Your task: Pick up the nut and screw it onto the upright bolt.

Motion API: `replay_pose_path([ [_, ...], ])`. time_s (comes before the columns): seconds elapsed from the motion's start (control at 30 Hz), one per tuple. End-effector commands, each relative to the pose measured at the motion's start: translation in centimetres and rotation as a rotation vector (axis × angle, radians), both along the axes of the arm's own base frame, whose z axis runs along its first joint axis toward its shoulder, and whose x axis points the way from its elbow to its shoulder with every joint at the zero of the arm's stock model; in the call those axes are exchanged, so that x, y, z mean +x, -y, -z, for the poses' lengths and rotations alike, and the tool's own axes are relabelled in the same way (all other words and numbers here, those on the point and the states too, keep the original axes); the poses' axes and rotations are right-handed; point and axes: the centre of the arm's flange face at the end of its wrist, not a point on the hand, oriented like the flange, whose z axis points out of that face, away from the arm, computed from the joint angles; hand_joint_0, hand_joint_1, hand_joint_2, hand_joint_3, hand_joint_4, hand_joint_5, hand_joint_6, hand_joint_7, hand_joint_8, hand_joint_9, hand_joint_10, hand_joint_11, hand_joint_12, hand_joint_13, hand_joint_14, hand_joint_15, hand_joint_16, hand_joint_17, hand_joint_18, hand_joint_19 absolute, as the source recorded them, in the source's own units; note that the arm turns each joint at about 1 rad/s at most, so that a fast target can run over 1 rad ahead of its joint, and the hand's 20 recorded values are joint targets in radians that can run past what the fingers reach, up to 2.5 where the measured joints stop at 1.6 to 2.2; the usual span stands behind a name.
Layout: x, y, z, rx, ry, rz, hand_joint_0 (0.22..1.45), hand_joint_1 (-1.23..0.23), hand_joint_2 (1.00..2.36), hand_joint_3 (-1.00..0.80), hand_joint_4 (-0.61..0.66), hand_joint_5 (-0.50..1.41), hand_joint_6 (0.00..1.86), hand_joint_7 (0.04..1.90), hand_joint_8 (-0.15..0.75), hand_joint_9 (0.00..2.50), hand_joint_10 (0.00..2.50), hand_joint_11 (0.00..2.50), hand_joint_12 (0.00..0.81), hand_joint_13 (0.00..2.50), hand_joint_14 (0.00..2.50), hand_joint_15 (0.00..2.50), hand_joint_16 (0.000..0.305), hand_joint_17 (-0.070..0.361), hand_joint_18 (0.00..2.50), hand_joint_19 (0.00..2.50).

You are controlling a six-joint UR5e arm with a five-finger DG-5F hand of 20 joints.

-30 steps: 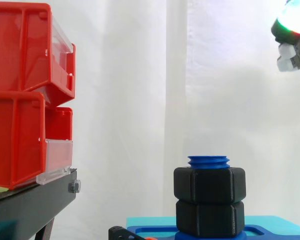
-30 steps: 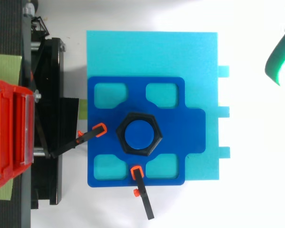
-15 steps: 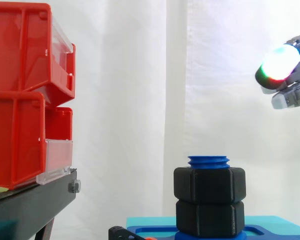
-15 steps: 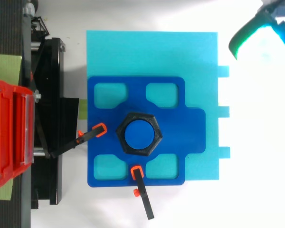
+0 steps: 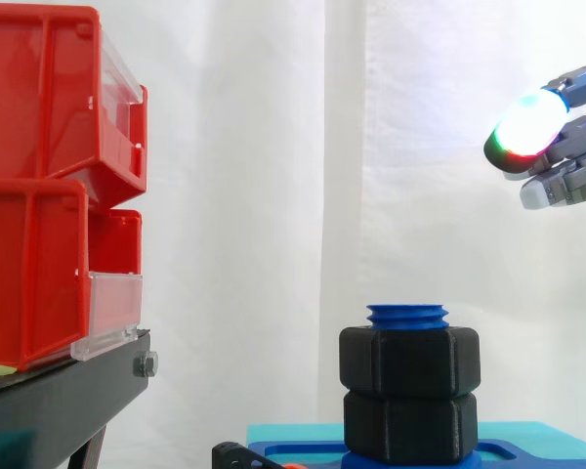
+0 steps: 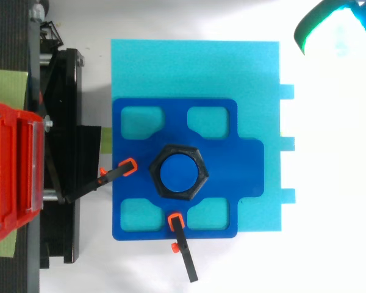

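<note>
Having dropped nearer the bolt (image 5: 407, 316) since a second ago, the robot hand (image 5: 566, 176) is hovering empty and relaxed above-right of it, and is best staying still where it is, clear of the bolt, as the nut (image 5: 409, 362) is already threaded on it.

The grey, segmented robot hand (image 5: 578, 132) reaches in from the right edge of the side view, high up, with its fingers (image 5: 572, 181) stretched out nearly straight toward the left and sloping slightly downward. They lie stacked one above another, close together, and nothing sits between them. The foremost thick fingertip pad (image 5: 523, 132) glows white with a green rim and a red lower edge; a lower fingertip is pale and unlit. From above, the hand (image 6: 306, 27) enters at the upper right corner, its pad glowing green and cyan.
</note>
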Motion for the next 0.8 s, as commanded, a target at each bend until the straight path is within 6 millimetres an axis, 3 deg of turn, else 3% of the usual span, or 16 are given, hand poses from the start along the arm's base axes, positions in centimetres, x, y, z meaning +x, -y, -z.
replay_pose_path([
  [0.0, -0.02, 0.04, -0.02, -0.002, 0.000, 0.001, 0.49, -0.50, 1.00, -0.50, 0.14, -0.27, 0.50, 0.55, 0.219, 0.00, 0.00, 0.00, 0.367, 0.00, 0.00, 0.00, 0.053, 0.120, 0.00, 0.00],
  [0.77, -0.02, 0.04, -0.02, -0.002, 0.000, 0.001, 0.48, -0.50, 1.00, -0.50, 0.12, -0.25, 0.50, 0.64, 0.213, 0.00, 0.00, 0.00, 0.366, 0.00, 0.00, 0.00, 0.052, 0.118, 0.00, 0.00],
])
